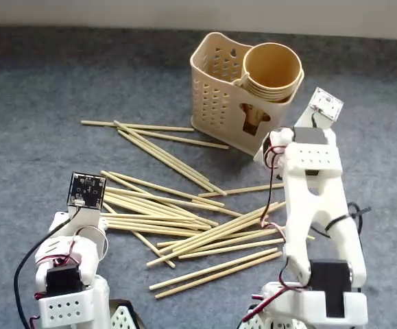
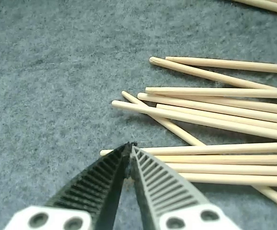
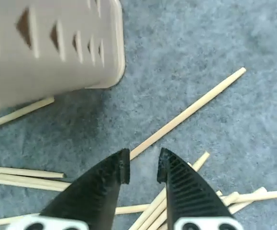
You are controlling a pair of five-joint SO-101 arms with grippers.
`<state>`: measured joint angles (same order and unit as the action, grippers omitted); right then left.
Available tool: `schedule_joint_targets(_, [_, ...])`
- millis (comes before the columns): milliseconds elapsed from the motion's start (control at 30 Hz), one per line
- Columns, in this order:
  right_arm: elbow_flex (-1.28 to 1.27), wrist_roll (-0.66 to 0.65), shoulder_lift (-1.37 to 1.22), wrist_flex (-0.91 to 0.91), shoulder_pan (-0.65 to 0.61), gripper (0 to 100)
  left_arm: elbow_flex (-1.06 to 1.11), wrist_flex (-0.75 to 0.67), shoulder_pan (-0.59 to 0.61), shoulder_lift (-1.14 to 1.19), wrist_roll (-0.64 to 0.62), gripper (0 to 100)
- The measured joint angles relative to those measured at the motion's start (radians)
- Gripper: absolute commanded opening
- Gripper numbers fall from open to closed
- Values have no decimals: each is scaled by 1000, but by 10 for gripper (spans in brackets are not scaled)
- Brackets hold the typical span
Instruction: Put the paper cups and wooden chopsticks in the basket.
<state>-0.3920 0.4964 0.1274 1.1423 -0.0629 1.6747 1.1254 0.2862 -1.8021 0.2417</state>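
Two arms stand at the near edge in the high view: the left arm [image 1: 71, 281] sits low at the near left, and the right arm [image 1: 318, 205] stretches toward the far side, covering some sticks, its claw tucked under it and hard to make out. Wooden chopsticks [image 1: 184, 219] lie scattered over the grey mat [image 1: 33, 103]. At the far centre stands the basket [image 1: 215, 96], with the stacked paper cups [image 1: 272, 67] inside.

From the left wrist, the left gripper [image 2: 130, 146] is clenched, tips touching with nothing between them, just beside the stick ends; the sticks run out of frame.

From the right wrist, the right gripper [image 3: 143, 165] is released and grasps nothing. A single chopstick [image 3: 191, 109] leads away from the gap, its near end hidden by one finger. Beyond it is a corner of the basket, cut off by the frame.
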Motion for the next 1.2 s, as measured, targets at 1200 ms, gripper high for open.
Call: schedule_joint_targets(1200, [315, 158, -514, 127, 140, 3, 0, 0, 35, 0, 0, 6])
